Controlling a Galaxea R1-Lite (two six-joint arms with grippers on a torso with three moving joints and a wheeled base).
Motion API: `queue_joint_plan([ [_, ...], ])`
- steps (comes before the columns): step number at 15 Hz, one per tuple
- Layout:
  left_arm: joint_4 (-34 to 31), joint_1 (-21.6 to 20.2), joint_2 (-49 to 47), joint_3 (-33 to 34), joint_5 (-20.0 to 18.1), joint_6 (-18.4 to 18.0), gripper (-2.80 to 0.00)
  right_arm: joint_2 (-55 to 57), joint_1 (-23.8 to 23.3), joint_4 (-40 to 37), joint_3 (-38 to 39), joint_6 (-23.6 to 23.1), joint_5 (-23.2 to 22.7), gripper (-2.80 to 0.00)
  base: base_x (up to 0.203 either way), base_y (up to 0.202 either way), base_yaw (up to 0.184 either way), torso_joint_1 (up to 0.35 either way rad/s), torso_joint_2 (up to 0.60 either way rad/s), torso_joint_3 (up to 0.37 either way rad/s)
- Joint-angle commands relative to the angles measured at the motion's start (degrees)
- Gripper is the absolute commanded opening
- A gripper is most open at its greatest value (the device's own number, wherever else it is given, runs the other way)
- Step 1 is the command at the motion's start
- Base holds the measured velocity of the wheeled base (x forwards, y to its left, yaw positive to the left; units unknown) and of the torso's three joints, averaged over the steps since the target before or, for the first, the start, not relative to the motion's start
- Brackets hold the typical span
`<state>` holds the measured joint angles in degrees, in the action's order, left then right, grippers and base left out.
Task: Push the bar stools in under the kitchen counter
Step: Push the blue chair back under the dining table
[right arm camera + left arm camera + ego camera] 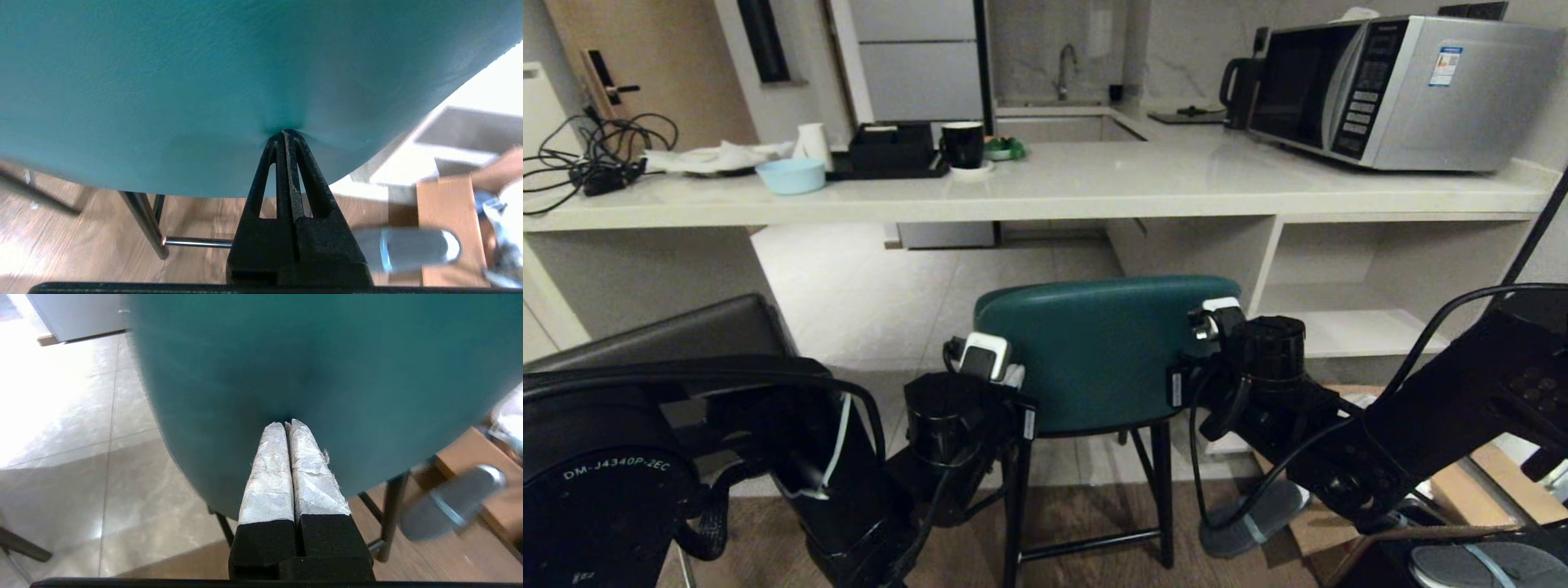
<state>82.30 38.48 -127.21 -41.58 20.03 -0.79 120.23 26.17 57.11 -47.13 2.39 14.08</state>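
Head view: the teal stool (1098, 351) is seen at centre frame, its curved backrest facing the camera, with the kitchen counter (1045, 192) stretched across the upper half and an open bay of pale floor beneath it directly behind the stool. The left gripper (1011, 376) is placed against the backrest's left edge and the right gripper (1201, 325) against its right edge, slightly higher. The dark grey-brown stool (678, 335) is visible at lower left, beside the left arm and still clear of the counter. A slipper (1254, 518) lies on the wood floor at lower right, near the stool's legs. Left wrist view: the 2 taped fingers (271, 469) are pressed together with nothing between them, their tips touching the teal leather at mid frame. A slip off the rounded edge could be caused by so small a contact patch. Right wrist view: the 2 black fingers (302, 183) are likewise closed on nothing, and the leather is dimpled at their tips at frame centre. Because both contacts sit high on the backrest, the stool could be tipped forward rather than slid if a leg catches where wood meets tile. Uneven pushing from the 2 arms could twist the stool toward the shelf panel at right.
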Motion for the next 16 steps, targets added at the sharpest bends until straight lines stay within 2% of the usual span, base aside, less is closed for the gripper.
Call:
queue_joint_plan([
  [1, 0.5, -0.1, 0.1, -0.2, 0.1, -0.1, -2.80, 0.4, 0.0, 0.1, 0.0, 0.0, 0.1, -2.80, 0.190, 0.000, 0.002, 0.006, 0.00, 0.002],
  [16, 0.9, 0.1, 0.2, 0.4, 0.4, -1.4, -2.80, 0.2, 1.3, 0.5, 0.6, 0.1, 1.6, -2.80, 0.191, 0.000, 0.001, 0.002, 0.00, 0.003],
])
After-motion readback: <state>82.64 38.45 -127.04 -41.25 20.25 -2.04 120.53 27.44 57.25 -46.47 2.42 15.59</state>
